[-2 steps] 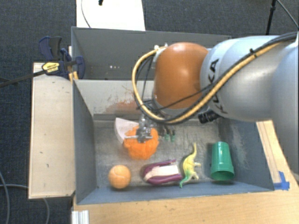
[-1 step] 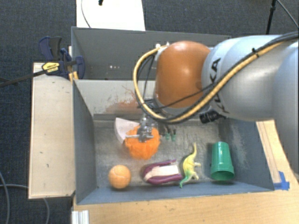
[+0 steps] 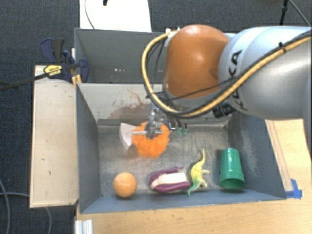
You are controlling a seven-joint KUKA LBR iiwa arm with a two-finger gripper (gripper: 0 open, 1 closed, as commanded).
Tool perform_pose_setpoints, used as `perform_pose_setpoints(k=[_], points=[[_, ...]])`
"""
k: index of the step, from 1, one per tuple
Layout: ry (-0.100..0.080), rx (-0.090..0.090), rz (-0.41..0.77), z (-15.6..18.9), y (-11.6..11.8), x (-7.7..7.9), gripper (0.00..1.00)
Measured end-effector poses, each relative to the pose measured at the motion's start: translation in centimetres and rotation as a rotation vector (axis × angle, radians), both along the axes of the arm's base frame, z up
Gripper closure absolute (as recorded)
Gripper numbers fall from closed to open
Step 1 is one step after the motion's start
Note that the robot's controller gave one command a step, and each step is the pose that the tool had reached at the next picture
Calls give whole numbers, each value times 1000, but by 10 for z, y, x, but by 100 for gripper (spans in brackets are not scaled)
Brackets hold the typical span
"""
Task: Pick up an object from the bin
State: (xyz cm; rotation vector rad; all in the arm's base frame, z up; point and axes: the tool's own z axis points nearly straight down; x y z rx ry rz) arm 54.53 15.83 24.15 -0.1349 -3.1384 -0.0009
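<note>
Gripper (image 3: 155, 126) hanging at top of orange fluffy lump (image 3: 151, 145), back middle of bin (image 3: 90, 145). Grip state: cannot tell. White scrap (image 3: 126, 134) lying alongside.

Orange ball (image 3: 125, 185), purple eggplant (image 3: 168, 180), yellow-green dinosaur (image 3: 197, 173), green cup (image 3: 231, 168) in a row.

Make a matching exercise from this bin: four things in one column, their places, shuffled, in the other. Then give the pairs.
Things
1. ball
2. cup
3. dinosaur
4. fluffy orange thing

Places
A. right at the gripper
B. farthest to the view's lower left
C. farthest to the view's right
D. between the purple toy and the cup

Pairs: 1-B, 2-C, 3-D, 4-A
</note>
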Motion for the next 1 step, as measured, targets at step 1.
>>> perform_pose_setpoints(k=[1], points=[[-2,1,0,11,0,2,100]])
